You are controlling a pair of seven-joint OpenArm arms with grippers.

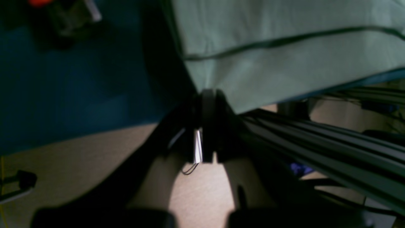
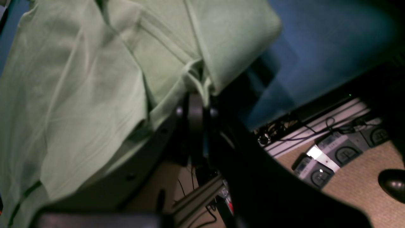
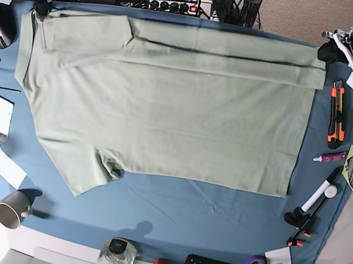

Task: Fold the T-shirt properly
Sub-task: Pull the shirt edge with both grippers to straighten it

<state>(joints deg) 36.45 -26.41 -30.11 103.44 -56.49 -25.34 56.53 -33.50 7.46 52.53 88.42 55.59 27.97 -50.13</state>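
Each pincer, left [image 1: 208, 95] and right [image 2: 196, 95], pinches a far corner of the T-shirt [image 3: 167, 104], apparently to turn that long edge inward across the counter [image 3: 185, 206].

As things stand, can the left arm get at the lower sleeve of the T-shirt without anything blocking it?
Probably yes, though it is a long way off: the left gripper holds the far hem corner, and only flat T-shirt lies between it and the lower sleeve.
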